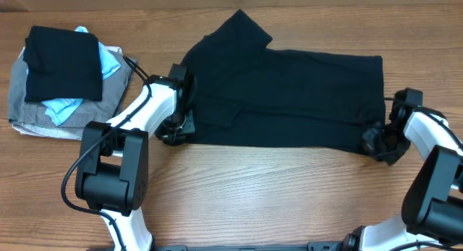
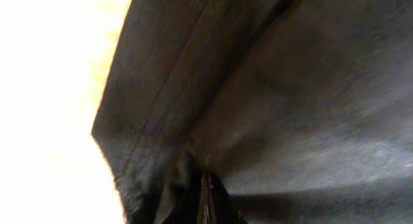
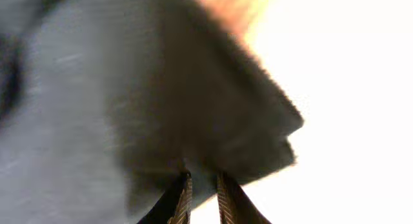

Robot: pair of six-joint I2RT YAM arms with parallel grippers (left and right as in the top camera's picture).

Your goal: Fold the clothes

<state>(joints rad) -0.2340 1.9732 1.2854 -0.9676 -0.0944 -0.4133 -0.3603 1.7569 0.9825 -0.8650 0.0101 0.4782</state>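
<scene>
Lying flat across the middle of the desk [image 1: 275,200], the black T-shirt [image 1: 289,92] is spread as a long, wide band running left to right, with one short sleeve [image 1: 242,30] sticking up and out at its upper left. Its lower edge runs nearly straight between the two arms.

The left hand [image 1: 177,128] sits at the shirt's lower left corner, low over the cloth. In the left wrist view its fingers [image 2: 205,195] are pressed together, and a ridge of dark fabric [image 2: 290,88] is gathered right up to their tips, so this hand is clamped on the shirt's edge.

The right hand [image 1: 377,142] sits at the lower right corner of the shirt, down at desk level. In the right wrist view its two fingers [image 3: 181,201] stand slightly apart, with a narrow gap between them, and the shirt's corner [image 3: 213,121] lies just beyond the tips. Whether any cloth sits between them I cannot tell.

Well apart from the shirt, at the far left of the desk, a pile lies: a grey garment [image 1: 29,113] at the bottom, a light-blue garment [image 1: 65,110] crumpled on it, and a folded black piece [image 1: 64,63] on top.
</scene>
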